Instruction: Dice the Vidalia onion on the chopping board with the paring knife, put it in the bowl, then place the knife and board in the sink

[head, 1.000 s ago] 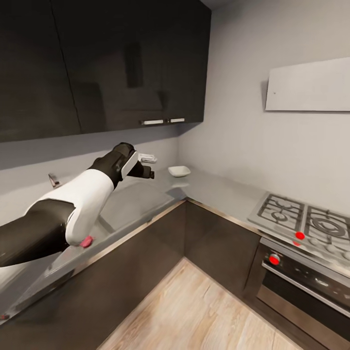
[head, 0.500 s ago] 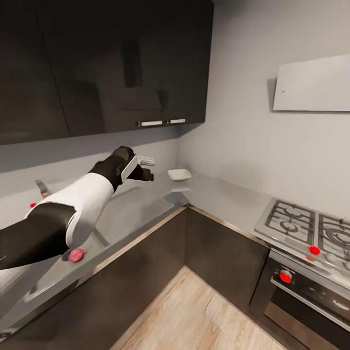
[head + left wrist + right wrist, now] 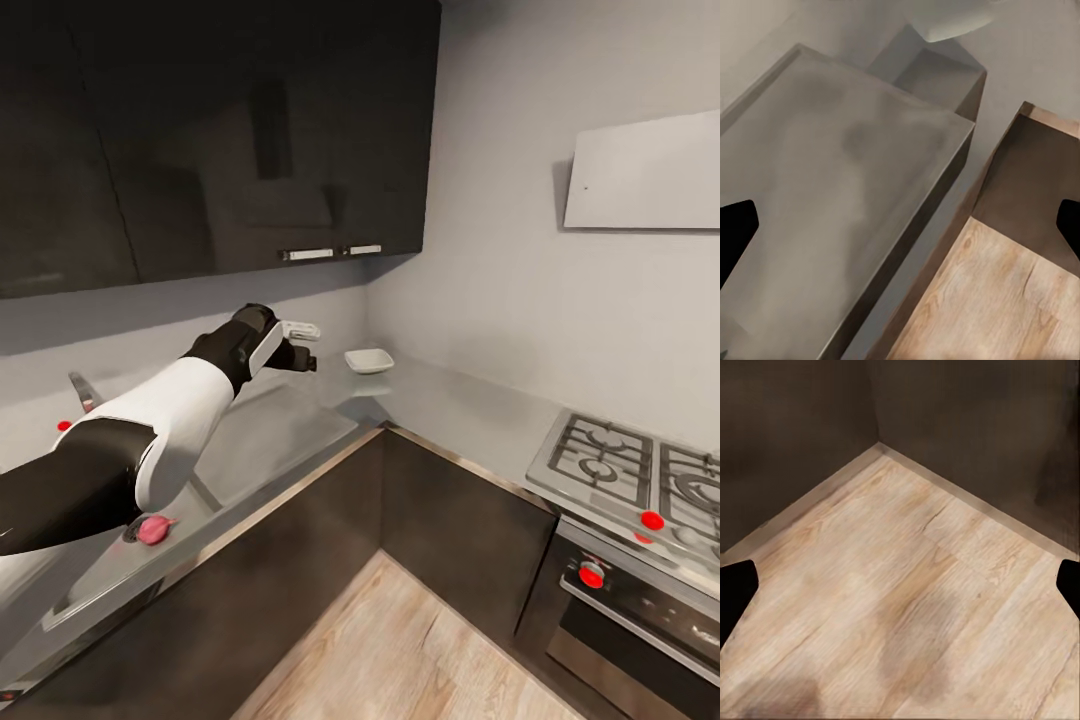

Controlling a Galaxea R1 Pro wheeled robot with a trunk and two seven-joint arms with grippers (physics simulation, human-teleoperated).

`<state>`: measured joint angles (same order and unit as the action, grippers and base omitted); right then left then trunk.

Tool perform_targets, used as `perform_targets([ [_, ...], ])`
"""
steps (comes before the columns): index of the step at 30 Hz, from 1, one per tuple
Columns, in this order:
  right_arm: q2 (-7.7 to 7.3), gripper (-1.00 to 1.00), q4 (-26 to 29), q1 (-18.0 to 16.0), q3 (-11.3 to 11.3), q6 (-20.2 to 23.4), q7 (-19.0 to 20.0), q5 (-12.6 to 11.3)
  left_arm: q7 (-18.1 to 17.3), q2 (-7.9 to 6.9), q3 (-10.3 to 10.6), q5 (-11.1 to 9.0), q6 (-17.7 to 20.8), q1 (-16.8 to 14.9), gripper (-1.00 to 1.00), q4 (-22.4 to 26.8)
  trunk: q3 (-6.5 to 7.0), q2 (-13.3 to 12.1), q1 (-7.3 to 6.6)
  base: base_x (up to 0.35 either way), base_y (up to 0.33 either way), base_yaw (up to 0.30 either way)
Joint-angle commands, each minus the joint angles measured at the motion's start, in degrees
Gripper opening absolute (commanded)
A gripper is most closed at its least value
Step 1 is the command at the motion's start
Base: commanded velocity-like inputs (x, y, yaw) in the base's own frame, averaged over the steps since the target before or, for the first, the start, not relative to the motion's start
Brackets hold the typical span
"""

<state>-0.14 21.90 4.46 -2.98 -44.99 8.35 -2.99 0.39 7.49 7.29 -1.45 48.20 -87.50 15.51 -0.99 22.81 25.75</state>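
While the left arm reaches out over the countertop, its left gripper hangs above the far end of the sink with nothing between its fingers; in the left wrist view the dark fingertips sit at opposite edges of the picture, so the jaws stand wide apart over bare grey steel. The Vidalia onion lies in the near end of the basin, at about 8 o'clock from the gripper in the head view and well apart from it, partly tucked under the forearm. The white bowl rests on the worktop at roughly 3 o'clock from the gripper, near the corner, and the tap stands behind the arm at the wall. By my judgement the step in hand is fetching the onion, and it is barely begun: the hand is over the wrong end of the sink. To do it well, draw the arm back toward the bulb, bring the wrist above it so the onion sits centred between the fingertips in the wrist view, then descend straight and close gently, since a small round bulb may roll on smooth steel. The right gripper looks at wooden floor, jaws likewise spread and holding nothing. Board and knife I cannot place.
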Motion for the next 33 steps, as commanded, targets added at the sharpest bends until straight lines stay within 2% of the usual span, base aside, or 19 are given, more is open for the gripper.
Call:
perform_targets([
  [1,0.27,1.0,0.03,0.04,-0.28,-1.04,0.54,-0.31,0.04,-0.02,0.36,-0.15,0.23,-0.04,1.0,0.04,-0.1,0.11,0.04,0.001,0.0,0.0],
  [5,2.24,1.0,-1.96,0.93,-0.28,-8.82,-0.34,0.33,0.05,-0.02,0.36,-0.14,0.23,-0.03,1.0,-0.02,-0.1,0.11,0.04,0.0,0.0,0.0],
  [7,3.17,1.0,-6.59,1.54,-0.28,-15.01,-1.6,1.28,0.05,-0.02,0.36,-0.13,0.21,-0.03,1.0,-0.03,-0.1,0.11,0.04,0.0,0.0,0.0],
  [12,4.11,1.0,-16.32,1.84,-0.28,-15.01,-3.06,3.13,0.05,-0.02,0.36,-0.13,0.21,-0.03,1.0,-0.04,-0.1,0.11,0.04,0.0,0.0,0.0],
  [14,4.42,1.0,-19.49,2.63,-0.28,-15.01,-3.47,4.94,0.08,-0.02,0.36,-0.13,0.22,-0.04,1.0,-0.04,-0.1,0.11,0.04,0.0,0.0,0.0],
  [18,5.02,1.0,-20.56,6.34,-0.28,-15.01,-3.69,6.62,0.09,-0.02,0.36,-0.13,0.21,-0.02,1.0,-0.04,-0.1,0.11,0.04,0.0,0.0,0.0],
  [22,5.49,1.0,-20.87,10.29,-0.28,-15.01,-3.78,7.2,0.1,-0.02,0.36,-0.13,0.22,-0.02,1.0,-0.04,-0.1,0.11,0.04,0.0,0.0,0.0],
  [26,5.55,1.0,-20.97,11.89,-0.29,-15.01,-3.85,7.28,0.07,-0.02,0.36,-0.13,0.22,-0.04,1.0,-0.04,-0.1,0.11,0.04,0.0,0.0,0.0],
  [31,4.42,1.0,-20.69,12.49,-1.09,-15.01,-5.59,6.61,0.07,-0.02,0.36,-0.13,0.21,-0.04,1.0,-0.04,-0.1,0.11,0.04,0.0,0.0,0.0],
  [33,3.43,1.0,-19.99,12.55,-2.95,-15.01,-8.72,5.34,0.07,-0.02,0.36,-0.13,0.22,-0.04,1.0,-0.02,-0.1,0.11,0.04,0.0,0.0,0.0],
])
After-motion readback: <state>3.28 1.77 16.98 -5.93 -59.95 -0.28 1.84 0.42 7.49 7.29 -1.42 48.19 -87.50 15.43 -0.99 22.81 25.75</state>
